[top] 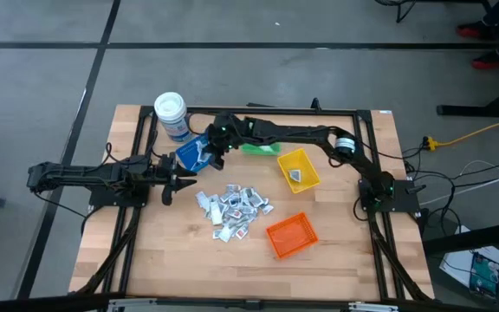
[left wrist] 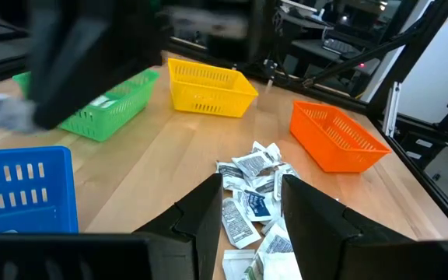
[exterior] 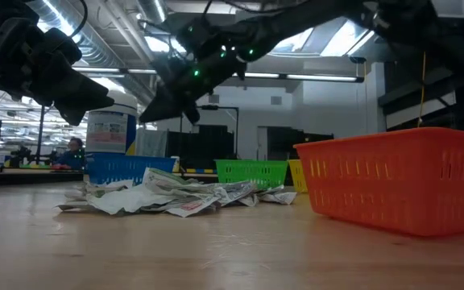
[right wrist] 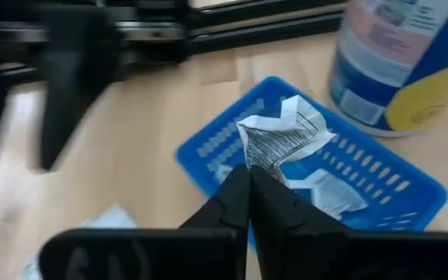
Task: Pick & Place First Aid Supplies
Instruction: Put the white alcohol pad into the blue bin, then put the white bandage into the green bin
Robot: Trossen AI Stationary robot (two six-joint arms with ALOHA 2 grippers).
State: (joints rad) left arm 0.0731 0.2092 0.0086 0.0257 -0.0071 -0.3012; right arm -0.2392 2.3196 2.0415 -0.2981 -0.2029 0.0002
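Observation:
The first aid supplies are small white and silvery packets lying in a loose pile (top: 232, 208) (exterior: 176, 193) (left wrist: 255, 179) on the middle of the table. My left gripper (left wrist: 251, 194) (top: 184, 184) is open and hovers just left of the pile, above the table, touching nothing. My right gripper (right wrist: 249, 177) (top: 208, 154) is shut on one crumpled packet (right wrist: 282, 140) over the blue bin (right wrist: 395, 187) (top: 193, 156). Another packet (right wrist: 333, 190) lies inside that bin. My right gripper pinches the crumpled packet by its near edge (right wrist: 257, 162) between its two fingertips (right wrist: 236, 187). The fingers come slanting down from above. The packet sticks out beyond the fingertips, lifted clear above the blue bin's floor.
A white-lidded jar (top: 171, 115) (right wrist: 403, 54) stands just beyond the blue bin. The green bin (top: 262, 149) (left wrist: 107, 109), the yellow bin (top: 299, 169) (left wrist: 208, 85) holding a packet, and the orange bin (top: 291, 236) (exterior: 401, 177) ring the pile's far and right sides. Bare wood lies toward the near edge.

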